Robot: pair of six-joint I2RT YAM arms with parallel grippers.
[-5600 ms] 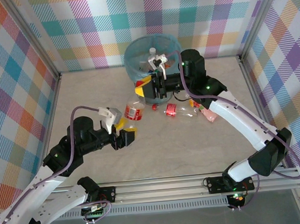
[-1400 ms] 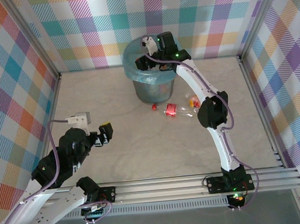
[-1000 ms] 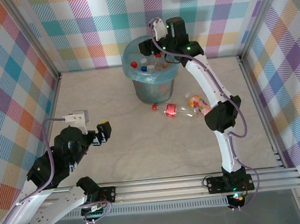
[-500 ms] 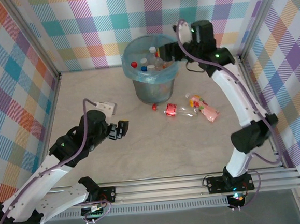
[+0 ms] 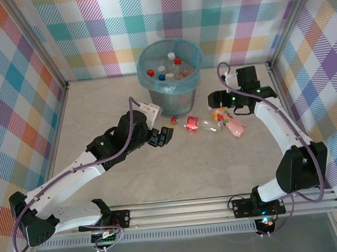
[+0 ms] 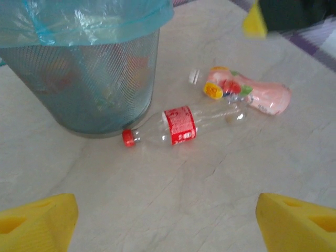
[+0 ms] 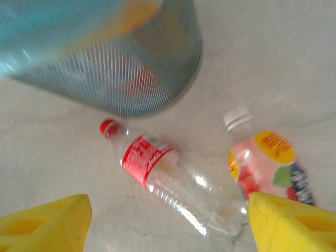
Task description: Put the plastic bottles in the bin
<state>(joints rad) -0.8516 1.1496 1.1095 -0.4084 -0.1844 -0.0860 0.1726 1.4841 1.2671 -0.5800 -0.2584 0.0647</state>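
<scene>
Blue-lined bin [image 5: 144, 62], far on the desk [image 5: 96, 102], holds several bottles. The right pincer [image 5: 216, 98] has swung off it, spread and empty, beside the pink bottle [image 5: 235, 128]. The left pincer [image 5: 162, 137], also spread, has reached toward the red-label bottle [image 5: 199, 124], whose cap lies against the bin's foot.

White-black arms [image 5: 73, 171] (purple cables [image 5: 131, 104])

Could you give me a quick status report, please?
Left tool open, right tool open, both empty. Red-label bottle, pink bottle on table beside bin. Nothing blocking.
</scene>
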